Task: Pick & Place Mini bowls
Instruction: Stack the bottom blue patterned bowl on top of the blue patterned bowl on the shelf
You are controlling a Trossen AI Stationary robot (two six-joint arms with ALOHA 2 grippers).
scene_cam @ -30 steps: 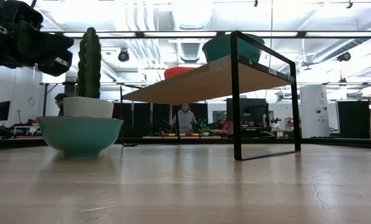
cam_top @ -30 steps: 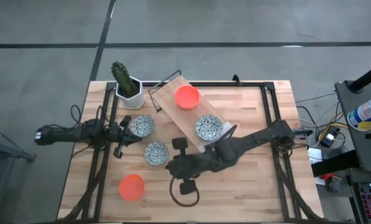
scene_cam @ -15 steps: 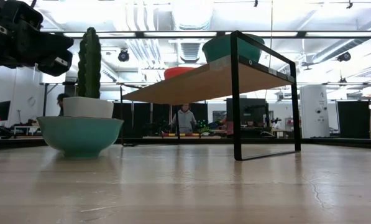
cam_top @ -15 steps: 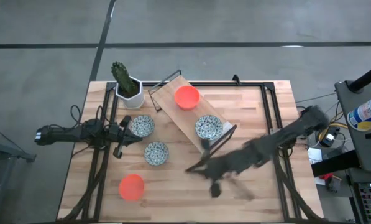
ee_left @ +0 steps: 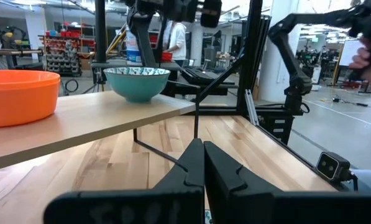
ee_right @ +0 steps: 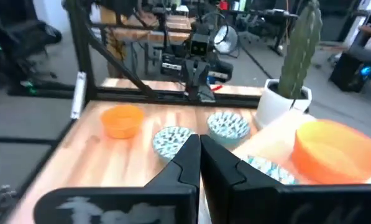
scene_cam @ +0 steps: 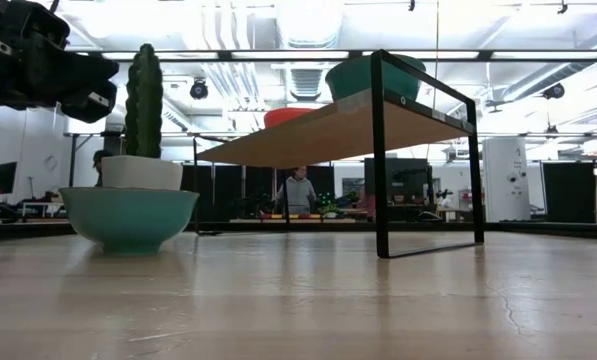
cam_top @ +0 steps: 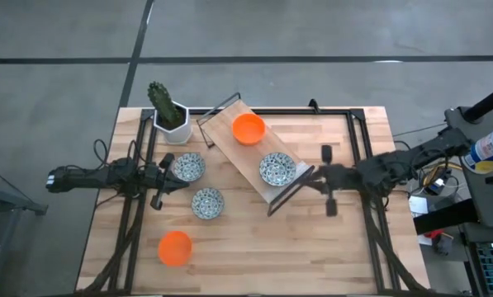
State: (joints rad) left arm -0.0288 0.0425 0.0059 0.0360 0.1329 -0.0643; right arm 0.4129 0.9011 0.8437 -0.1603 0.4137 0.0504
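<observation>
**Mini bowls: two on the shelf, three on the table**

Mini bowls seen from above number five: two plain orange round bowls and three white bowls with blue-green floral pattern. One orange bowl (cam_top: 248,129) and one patterned bowl (cam_top: 277,168) sit on the slanted light-wood shelf with black wire frame (cam_top: 229,147). Two patterned bowls (cam_top: 188,167) (cam_top: 207,202) lie on the wooden slatted table (cam_top: 345,247) near the left gripper (cam_top: 161,180), which rests at the table's left side. The second orange bowl (cam_top: 174,247) lies nearer the front-left corner. The right gripper (cam_top: 329,176) hangs just right of the shelf, carrying nothing. One green cactus in a white hexagonal pot (cam_top: 168,113) stands at the back left.

At table height, one teal-sided bowl (scene_cam: 129,216) sits before the cactus pot, another (scene_cam: 363,74) rides the raised shelf.

From the left wrist, its fingers (ee_left: 191,171) are pressed together, empty.

From the right wrist, its fingers (ee_right: 194,163) are likewise closed on nothing, pointed across the table at the loose bowls.

The bowls look rigid, light, glazed and probably slippery and chippable; pinching one rim wall, a finger inside and one outside, seems the soundest hold.
</observation>
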